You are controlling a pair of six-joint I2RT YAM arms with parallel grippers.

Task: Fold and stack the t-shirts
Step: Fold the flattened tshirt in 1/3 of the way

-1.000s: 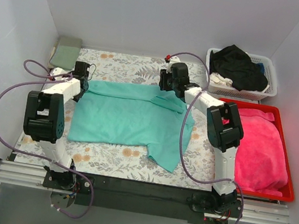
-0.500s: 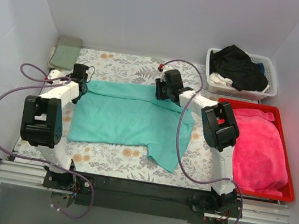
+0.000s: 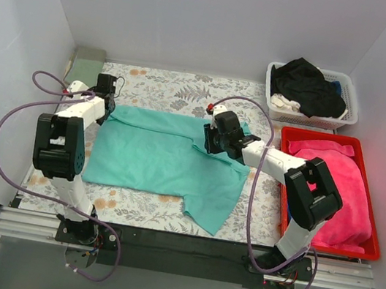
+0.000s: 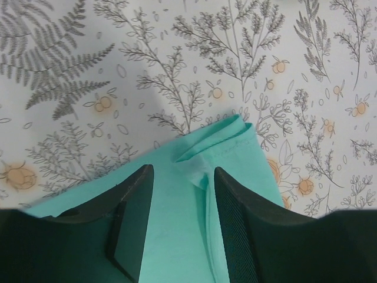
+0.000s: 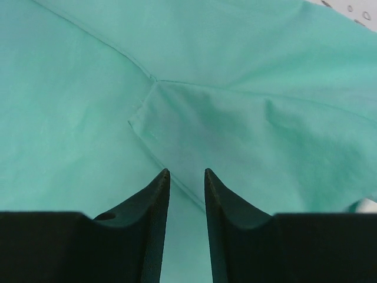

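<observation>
A teal t-shirt (image 3: 161, 158) lies on the patterned table cover, its far side folded over, one sleeve pointing to the near right. My left gripper (image 3: 104, 101) is at its far left corner. In the left wrist view it (image 4: 179, 183) is open, with a folded teal corner (image 4: 227, 138) lying between the fingers (image 4: 132, 218). My right gripper (image 3: 212, 142) hovers over the shirt's far right part. In the right wrist view it (image 5: 185, 177) is open by a narrow gap above a seam of the teal cloth (image 5: 177, 118). A black tee (image 3: 308, 86) fills the basket. A sage-green folded one (image 3: 86, 66) lies at the back left.
A white basket (image 3: 347, 111) stands at the back right. A red tray (image 3: 364, 251) holding a pink cloth (image 3: 336, 194) sits on the right. White walls close in the table on three sides. The grey fern-patterned cover (image 3: 166, 84) shows around the shirt.
My right gripper has moved nearer, from the shirt's far edge to over its body. The shirt has shifted nearer and lies flatter. My left gripper has moved slightly farther back.
</observation>
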